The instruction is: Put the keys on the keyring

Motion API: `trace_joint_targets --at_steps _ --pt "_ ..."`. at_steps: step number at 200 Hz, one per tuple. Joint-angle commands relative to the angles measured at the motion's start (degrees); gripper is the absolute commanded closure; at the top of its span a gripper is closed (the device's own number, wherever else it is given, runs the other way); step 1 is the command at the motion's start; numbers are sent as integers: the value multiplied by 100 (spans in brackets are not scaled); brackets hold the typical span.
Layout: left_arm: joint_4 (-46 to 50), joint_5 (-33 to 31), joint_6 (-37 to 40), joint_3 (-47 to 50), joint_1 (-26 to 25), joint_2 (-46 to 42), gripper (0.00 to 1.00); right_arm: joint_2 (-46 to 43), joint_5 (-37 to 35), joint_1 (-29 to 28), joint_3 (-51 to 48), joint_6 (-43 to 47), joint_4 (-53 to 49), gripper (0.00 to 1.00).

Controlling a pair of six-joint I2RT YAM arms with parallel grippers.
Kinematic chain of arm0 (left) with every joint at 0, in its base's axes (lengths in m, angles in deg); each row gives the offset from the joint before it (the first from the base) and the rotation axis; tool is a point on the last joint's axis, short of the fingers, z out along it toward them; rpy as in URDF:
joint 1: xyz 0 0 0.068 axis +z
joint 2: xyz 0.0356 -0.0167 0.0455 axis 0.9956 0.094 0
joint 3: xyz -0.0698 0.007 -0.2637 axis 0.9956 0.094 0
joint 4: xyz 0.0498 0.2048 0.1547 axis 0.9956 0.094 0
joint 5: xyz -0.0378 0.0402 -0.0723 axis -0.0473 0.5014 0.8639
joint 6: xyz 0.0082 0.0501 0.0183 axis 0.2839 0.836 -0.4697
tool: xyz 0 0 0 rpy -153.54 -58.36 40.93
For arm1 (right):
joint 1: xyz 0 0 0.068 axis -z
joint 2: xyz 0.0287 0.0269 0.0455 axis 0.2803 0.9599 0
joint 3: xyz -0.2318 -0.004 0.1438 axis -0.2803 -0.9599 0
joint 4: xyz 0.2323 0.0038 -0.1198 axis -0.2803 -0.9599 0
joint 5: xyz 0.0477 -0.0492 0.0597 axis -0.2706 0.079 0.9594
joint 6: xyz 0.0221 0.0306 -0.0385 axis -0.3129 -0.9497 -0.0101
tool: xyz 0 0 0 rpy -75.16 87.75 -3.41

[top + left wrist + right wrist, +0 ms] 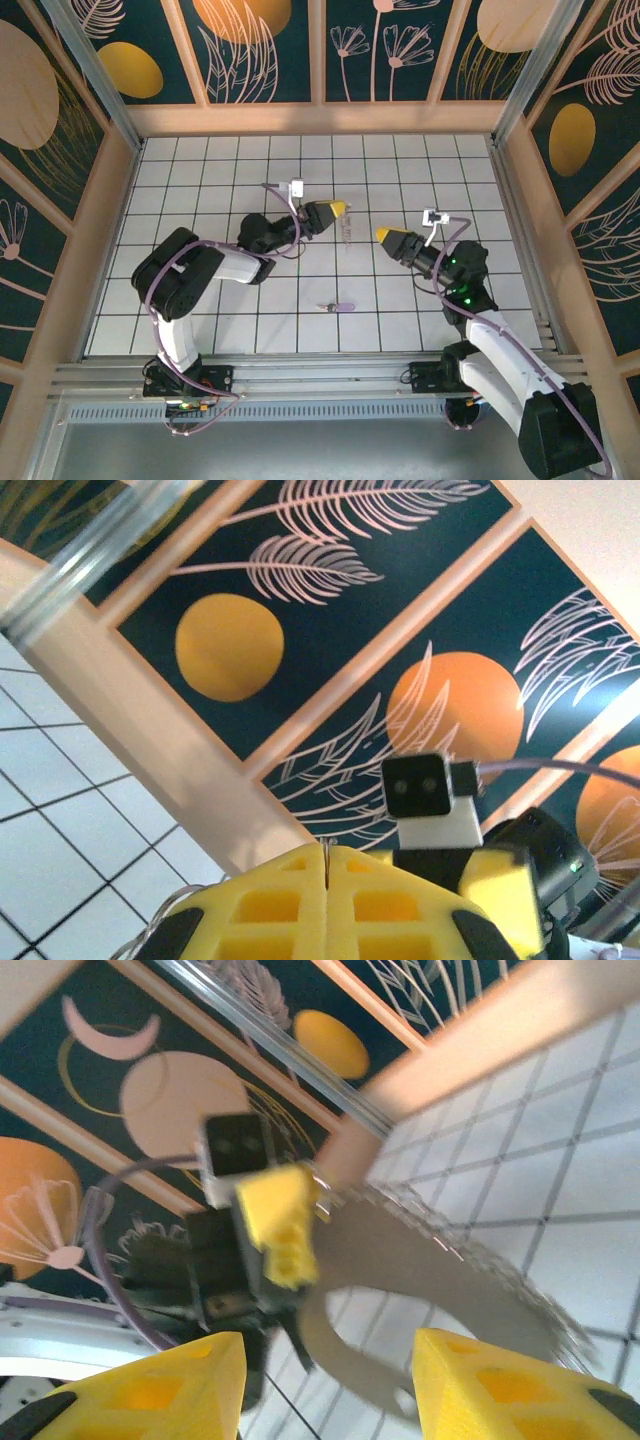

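Note:
A small key (341, 307) with a lilac head lies flat on the white tiles between the two arms, nearer the front. My left gripper (338, 209) is raised and shut, and a thin wire of the keyring (326, 844) shows in the seam between its yellow pads. In the right wrist view the keyring (440, 1285) is a blurred brownish loop with a fringed edge, hanging from the left gripper (283, 1222). My right gripper (330, 1350) is open, its yellow fingertips (470, 1380) a short way to the right of the loop. From above it (385, 236) faces the left gripper closely.
White tiled floor (230, 180) is walled by wooden frames with dark floral panels (260, 45). A metal rail (300, 375) runs along the front edge by the arm bases. Purple cables (165, 300) loop around the left arm.

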Motion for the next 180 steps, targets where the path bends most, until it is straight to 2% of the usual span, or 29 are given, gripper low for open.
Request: trace_joint_targets --at_steps 1,42,100,144,180 --pt "-257 32 268 227 228 -440 100 -129 -482 -498 -128 505 -1234 52" --pt "-5 66 413 541 554 -847 100 -142 -1685 -1859 -113 1084 -2496 49" --pt "513 106 738 638 860 -1404 100 169 -3306 -3598 -83 1208 -3261 45" --pt "1018 109 937 408 884 -1606 100 1175 -4543 -4464 342 1349 -3703 43" --pt "1407 2 1194 362 885 -1817 100 2145 -5011 -4916 785 1591 -3784 40"
